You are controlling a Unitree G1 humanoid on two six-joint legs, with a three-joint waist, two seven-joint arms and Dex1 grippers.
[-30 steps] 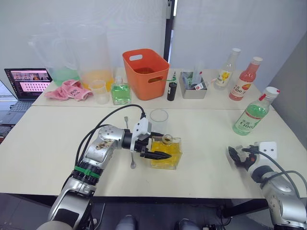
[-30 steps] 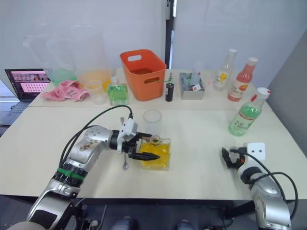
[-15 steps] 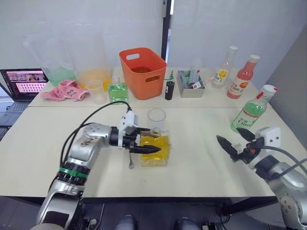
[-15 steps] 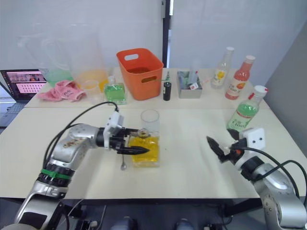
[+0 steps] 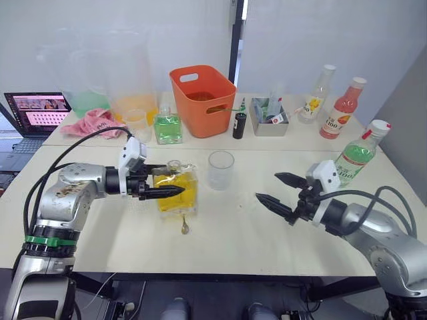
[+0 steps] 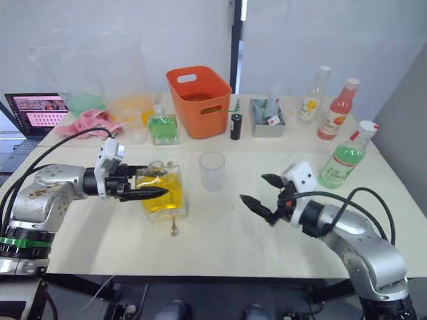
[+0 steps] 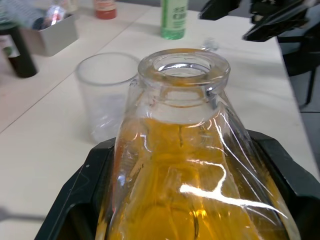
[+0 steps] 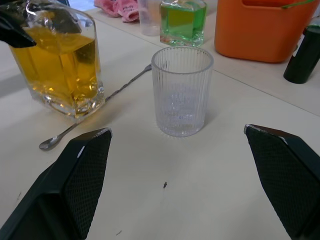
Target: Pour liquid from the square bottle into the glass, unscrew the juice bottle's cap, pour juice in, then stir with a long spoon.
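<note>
Gripping square bottle (image 5: 177,190) w/ left claw (image 5: 160,189), black fingers (image 7: 75,200) clamped on both flat sides, amber liquid inside, neck open, no stopper on. Bottle upright, slightly tilted; whether base touches table (image 5: 227,230) or sits just above: can't tell. Sits left of glass (image 5: 221,169), apart from it.

Glass empty, ribbed, upright near table centre, between the two claws. Long spoon (image 8: 90,115) flat on table, bowl end just in front of bottle, handle running behind bottle toward back of table, left of glass.

Right claw (image 5: 275,189) spread wide, holding nothing, hovering above table to right of glass, fingertips (image 6: 250,202) aimed at glass, well clear of it. Wrist view: glass centred between the two open fingers, farther out.

Green juice bottle (image 5: 355,156) w/ white cap standing near right table edge, behind right arm. Back row: orange basket (image 5: 202,101), small green square bottle (image 5: 167,127), dark small bottle (image 5: 239,125), grey tray (image 5: 270,123), clear bottle (image 5: 315,97), red bottle (image 5: 341,111), pink cloth (image 5: 97,122), laptop (image 5: 35,113).
</note>
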